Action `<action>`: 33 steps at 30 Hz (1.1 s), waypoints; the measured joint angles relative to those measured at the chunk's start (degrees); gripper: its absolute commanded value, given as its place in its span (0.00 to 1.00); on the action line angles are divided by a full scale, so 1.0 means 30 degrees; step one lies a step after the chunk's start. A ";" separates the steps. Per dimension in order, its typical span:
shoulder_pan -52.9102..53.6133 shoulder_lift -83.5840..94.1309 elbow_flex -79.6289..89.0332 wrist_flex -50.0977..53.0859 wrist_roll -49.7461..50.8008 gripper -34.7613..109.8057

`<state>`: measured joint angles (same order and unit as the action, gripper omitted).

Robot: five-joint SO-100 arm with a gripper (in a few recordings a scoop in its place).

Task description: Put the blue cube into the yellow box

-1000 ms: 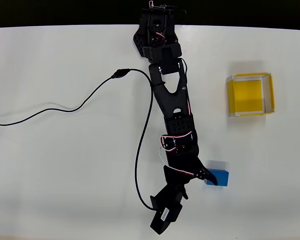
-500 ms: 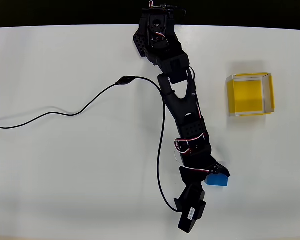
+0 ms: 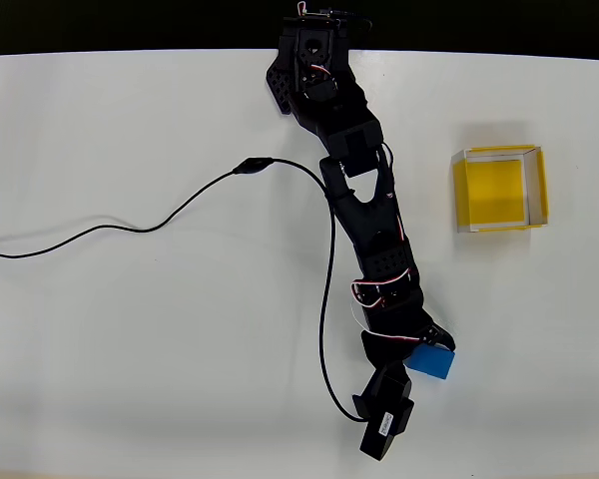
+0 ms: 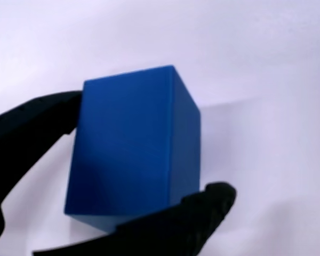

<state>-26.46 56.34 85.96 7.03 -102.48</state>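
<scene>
We see our black fingers (image 4: 149,176) closing on the blue cube (image 4: 130,146) from two sides, not yet tight on it. In the overhead view the blue cube (image 3: 432,363) sits low on the white tabletop (image 3: 130,339), well apart from the yellow box (image 3: 499,190) up at the right.

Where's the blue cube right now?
In the overhead view the small solid bright-blue cube sits low and right of centre, between the fingers of the black pincer, well below the open yellow box; the wrist view shows both fingers around it.
</scene>
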 measured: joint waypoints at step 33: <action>0.1055 -0.0059 -0.0293 0.0293 0.0908 0.35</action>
<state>-23.29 56.16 85.08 7.91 -99.76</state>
